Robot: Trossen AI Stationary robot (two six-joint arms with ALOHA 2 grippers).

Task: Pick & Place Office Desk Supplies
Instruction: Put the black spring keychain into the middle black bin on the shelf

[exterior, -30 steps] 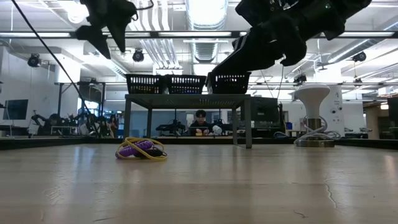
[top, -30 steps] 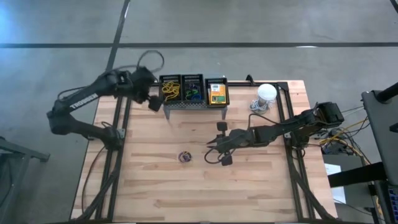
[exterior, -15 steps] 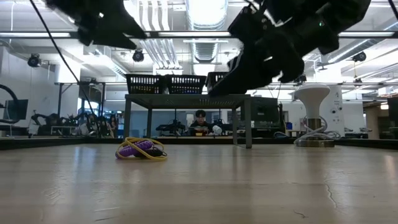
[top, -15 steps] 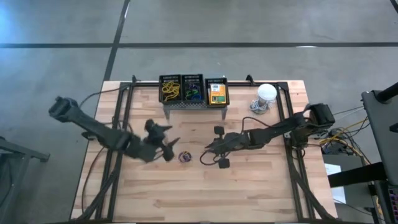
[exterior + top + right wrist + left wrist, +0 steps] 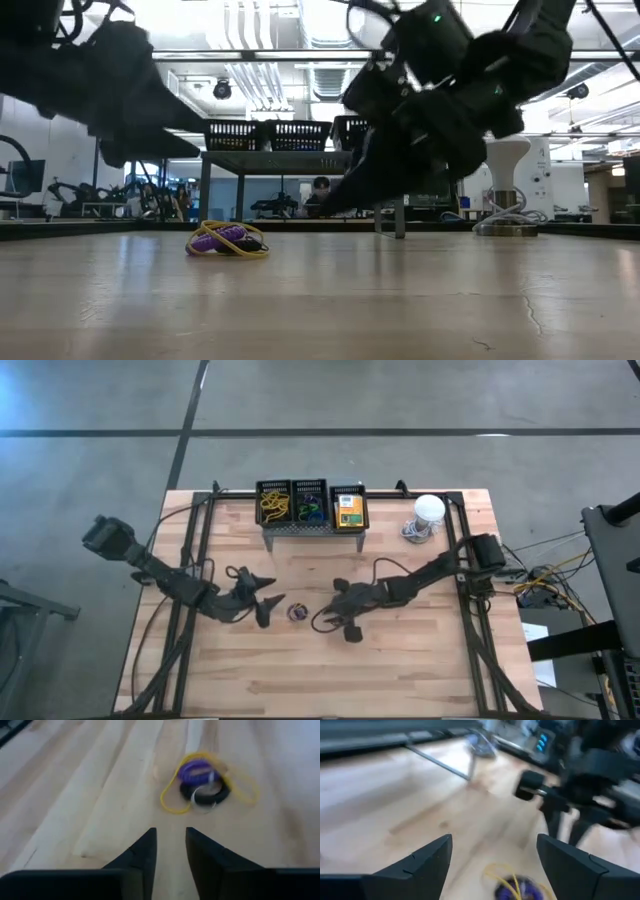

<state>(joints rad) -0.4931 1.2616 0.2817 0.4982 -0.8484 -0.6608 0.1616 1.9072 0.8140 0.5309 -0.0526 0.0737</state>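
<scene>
A small bundle of rubber bands (image 5: 297, 612), a purple and a dark loop inside a yellow one, lies flat on the wooden table near its middle; it also shows in the low view (image 5: 227, 240). My left gripper (image 5: 271, 603) is well above the table, just left of the bundle, and open wide, with the bundle (image 5: 517, 887) ahead of its fingers. My right gripper (image 5: 322, 616) comes in low from the right, slanting down. Its fingers stand a narrow gap apart (image 5: 171, 832), short of the bundle (image 5: 202, 782). Neither gripper touches it.
A grey perforated stand (image 5: 310, 528) at the table's far edge carries three black baskets: yellow bands, blue and green bands, and a yellow-and-green box (image 5: 349, 508). A white dome with a cable (image 5: 428, 510) sits far right. Bare wood lies toward the near edge.
My left arm has swung from the baskets at the far edge down and toward the near edge, and now hovers well above the table, to the left of the bundle. My right gripper has sunk and moved left toward the bundle. The bundle has stayed where it was.
</scene>
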